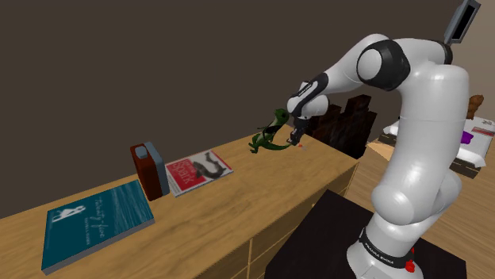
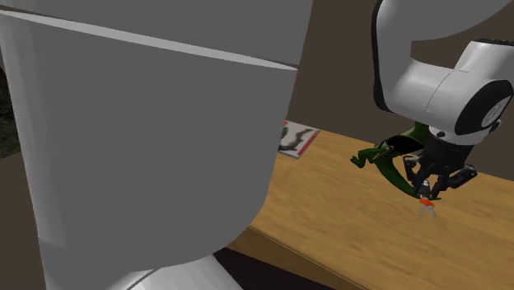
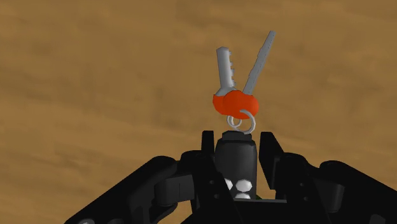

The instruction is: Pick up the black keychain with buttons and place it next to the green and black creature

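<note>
The two black fingers (image 3: 267,151) of the all-black gripper (image 3: 236,141) were clenched on the black, rounded, pale-buttoned keychain (image 3: 235,159), one finger against each side of it. Past the fingertips hung a thin silver ring (image 3: 242,122), then a red-orange key head (image 3: 234,102) and two grey metal keys (image 3: 225,67) splayed apart. Beyond them lay the light brown wooden top (image 3: 95,76).

By my judgement the pick was done. In the second exterior view the gripper (image 2: 428,183) held its load over the wood, and the keys (image 2: 426,208) seemed to hang just clear of the surface, though the gap was too fine to be sure of. The green and black, long-tailed creature (image 2: 387,156) stood just beside and behind the gripper, so the carry looked nearly finished too. What remained was to lower the keychain onto the bare wood beside the creature, let go and draw back.

The wrist view alone gave the grip itself and the buttons. The shoulder view placed the gripper (image 1: 297,136) close against the creature (image 1: 268,136) near the far end of the wooden top (image 1: 238,208). It also showed things well apart from the work: a red and white magazine (image 1: 197,170), an upright red-brown and blue container (image 1: 149,170) and a flat teal book (image 1: 95,222). The second exterior view, with the arm's white body (image 2: 140,148) looming in front, offered the side-on look at the dangling keys.
</note>
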